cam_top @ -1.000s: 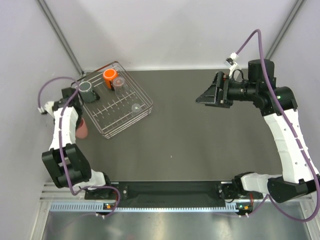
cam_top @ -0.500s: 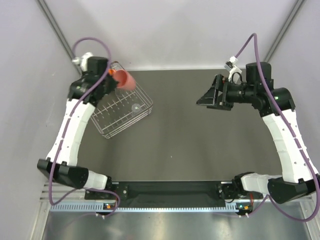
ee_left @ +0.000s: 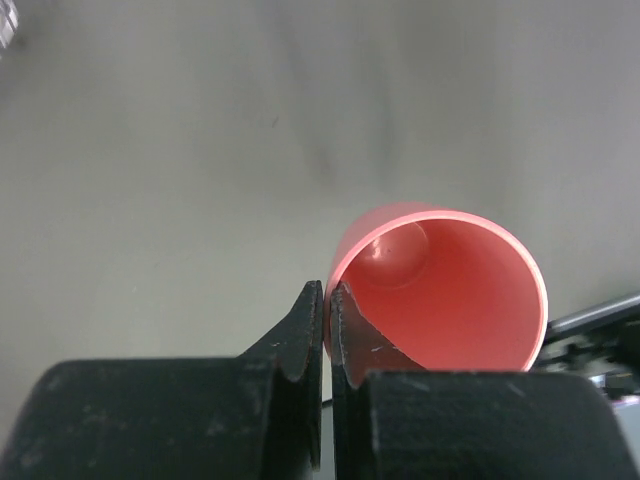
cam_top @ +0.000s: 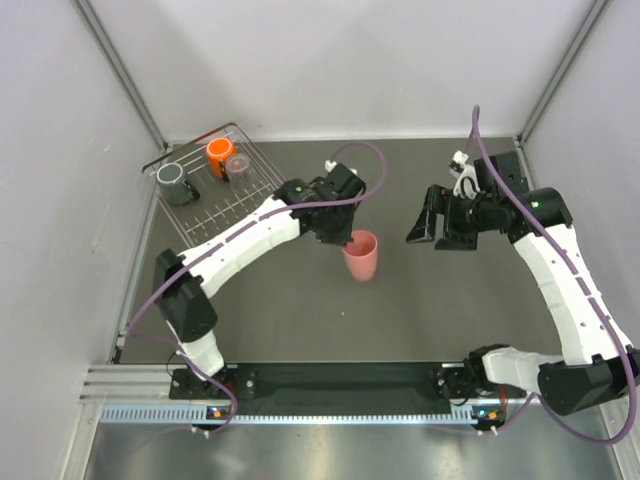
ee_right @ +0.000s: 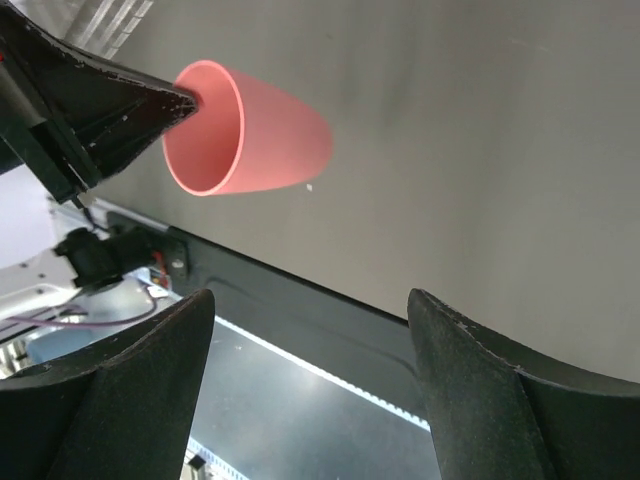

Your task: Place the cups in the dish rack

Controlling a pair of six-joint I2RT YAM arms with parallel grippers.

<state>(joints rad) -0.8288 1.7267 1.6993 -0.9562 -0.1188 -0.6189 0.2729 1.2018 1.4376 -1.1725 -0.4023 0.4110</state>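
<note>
Left claw (cam_top: 345, 240) is clamping the rim of a pink cup (cam_top: 361, 257), the jaws nearly together with only the thin wall between them; in the left wrist view one finger is sitting inside the mouth and one outside, claw (ee_left: 325, 300) on cup (ee_left: 440, 295), a sensible pinch as no handle is showing on this cup. The cup is hanging from that grip at the centre of the top view, mouth turned toward the claw, over the dark worktop (cam_top: 450, 320); whether it is touching the surface I cannot tell. Right claw (cam_top: 435, 225) is waiting just to the right of it, jaws spread wide and holding nothing, claw (ee_right: 308, 300) facing the cup (ee_right: 250, 130) side-on, so probably a handover or a regrip is being set up. The dish rack (cam_top: 220, 205) is sitting at the upper left of the top view, well apart from the pink cup, and is already carrying an orange mug (cam_top: 219, 152), a dark grey cup (cam_top: 172, 182) and a clear tumbler (cam_top: 238, 162) along its far side. The near part of the grid is looking free for this cup
</note>
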